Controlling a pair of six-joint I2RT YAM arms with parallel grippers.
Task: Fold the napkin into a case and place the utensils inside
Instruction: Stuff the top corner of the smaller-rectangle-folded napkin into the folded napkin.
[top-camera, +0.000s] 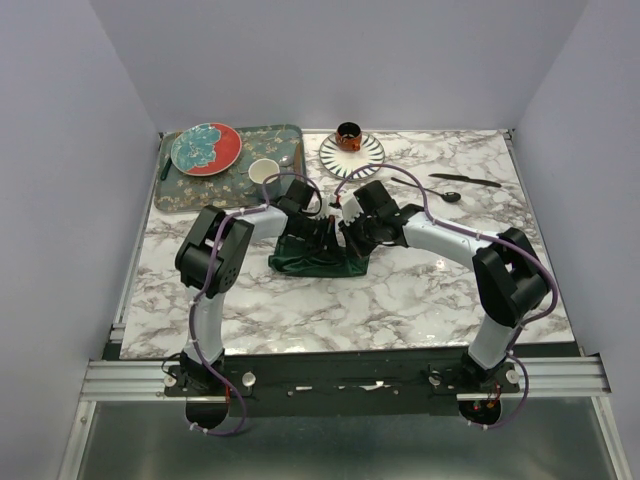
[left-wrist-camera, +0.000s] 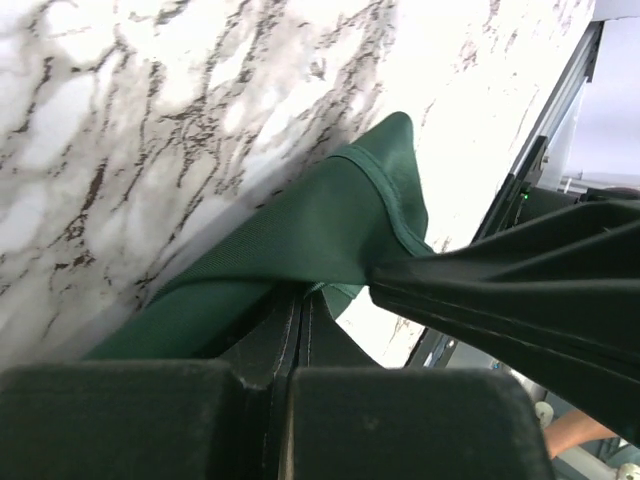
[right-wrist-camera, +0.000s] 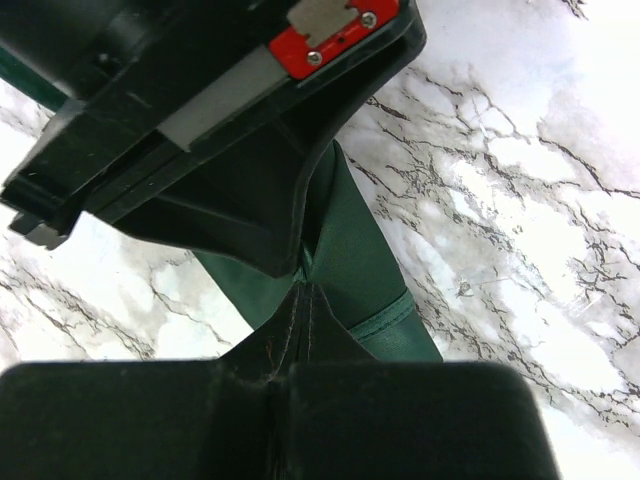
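Observation:
The dark green napkin (top-camera: 322, 263) lies bunched at the middle of the marble table, with its top pulled up between the two arms. My left gripper (top-camera: 318, 233) is shut on a pinch of the cloth; in the left wrist view the napkin (left-wrist-camera: 320, 230) runs straight into the closed tips of that gripper (left-wrist-camera: 302, 292). My right gripper (top-camera: 346, 232) is shut on the cloth right beside it, and in the right wrist view the napkin (right-wrist-camera: 365, 260) meets its tips (right-wrist-camera: 305, 287). The two grippers almost touch. The utensils lie at the far right: a black knife (top-camera: 465, 180) and a second black piece (top-camera: 425, 189).
A green patterned tray (top-camera: 185, 190) at the far left holds a red and teal plate (top-camera: 206, 148) and a white cup (top-camera: 263, 172). A striped plate (top-camera: 365, 155) with a brown cup (top-camera: 348, 133) stands at the back middle.

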